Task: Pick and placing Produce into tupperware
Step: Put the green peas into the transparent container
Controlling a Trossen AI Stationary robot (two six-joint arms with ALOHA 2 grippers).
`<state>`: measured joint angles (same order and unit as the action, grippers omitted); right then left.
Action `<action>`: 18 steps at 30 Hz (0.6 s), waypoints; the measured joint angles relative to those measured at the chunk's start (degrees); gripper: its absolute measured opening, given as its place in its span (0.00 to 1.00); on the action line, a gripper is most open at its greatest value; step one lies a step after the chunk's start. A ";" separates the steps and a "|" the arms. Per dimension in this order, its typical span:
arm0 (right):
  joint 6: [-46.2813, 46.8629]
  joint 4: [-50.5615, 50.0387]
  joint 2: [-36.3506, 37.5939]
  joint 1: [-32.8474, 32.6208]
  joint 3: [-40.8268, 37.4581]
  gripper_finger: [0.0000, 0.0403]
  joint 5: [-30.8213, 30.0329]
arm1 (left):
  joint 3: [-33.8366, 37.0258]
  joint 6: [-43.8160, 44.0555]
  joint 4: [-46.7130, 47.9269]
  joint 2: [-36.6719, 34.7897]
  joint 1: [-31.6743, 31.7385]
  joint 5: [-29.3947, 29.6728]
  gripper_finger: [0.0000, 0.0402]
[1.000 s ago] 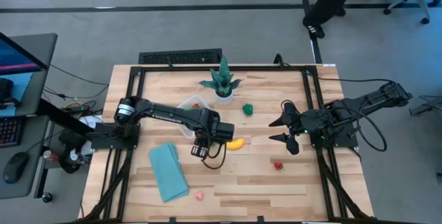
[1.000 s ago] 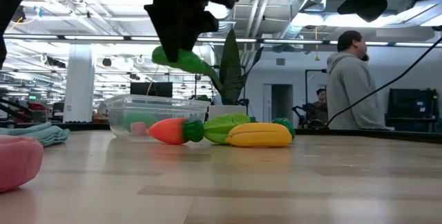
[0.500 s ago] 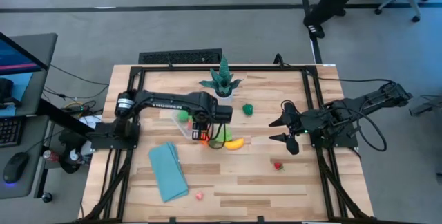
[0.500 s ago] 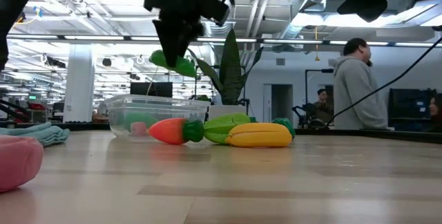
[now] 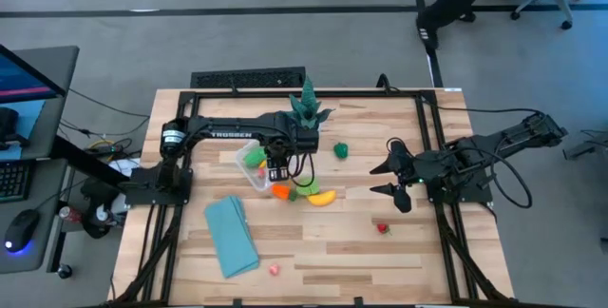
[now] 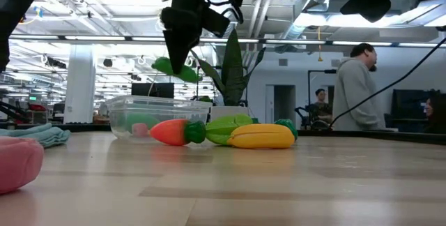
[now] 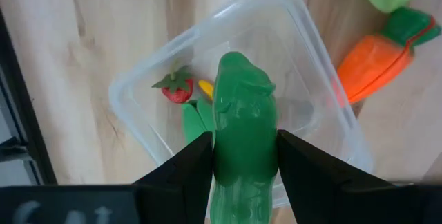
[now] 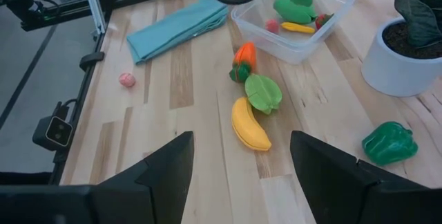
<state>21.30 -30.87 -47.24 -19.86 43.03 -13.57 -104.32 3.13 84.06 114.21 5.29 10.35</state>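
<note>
Now over the tupperware

We see the left end effector [image 7: 243, 156] clamped on a green produce piece [image 7: 243, 113], held above the tupperware [image 5: 249, 167], which already holds a strawberry [image 7: 177, 87]. Earlier it hovered past the yellow banana [image 5: 323, 197]; since then it has carried the piece across. Our right end effector [image 5: 391, 181] waits, fingers spread, holding nothing.

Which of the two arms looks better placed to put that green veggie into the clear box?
The left. Its hand is shut on the green vegetable and hangs right above the tupperware. The right hand waits open and empty at the far right side of the table.
</note>
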 joint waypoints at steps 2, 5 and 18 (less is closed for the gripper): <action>0.17 0.00 0.00 -0.02 0.00 0.58 0.00 | 1.02 -1.13 0.01 0.02 0.01 -0.05 0.36; 0.39 0.00 0.00 -0.01 0.00 0.58 0.00 | 2.76 -2.57 -0.51 0.04 -0.03 -1.33 0.36; 0.78 0.00 0.00 -0.02 0.00 0.58 -0.02 | 8.07 -5.86 -4.28 0.11 -0.14 -1.52 0.36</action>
<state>22.09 -30.87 -47.24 -19.88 43.03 -13.58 -96.25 -2.72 79.79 114.32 5.15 8.83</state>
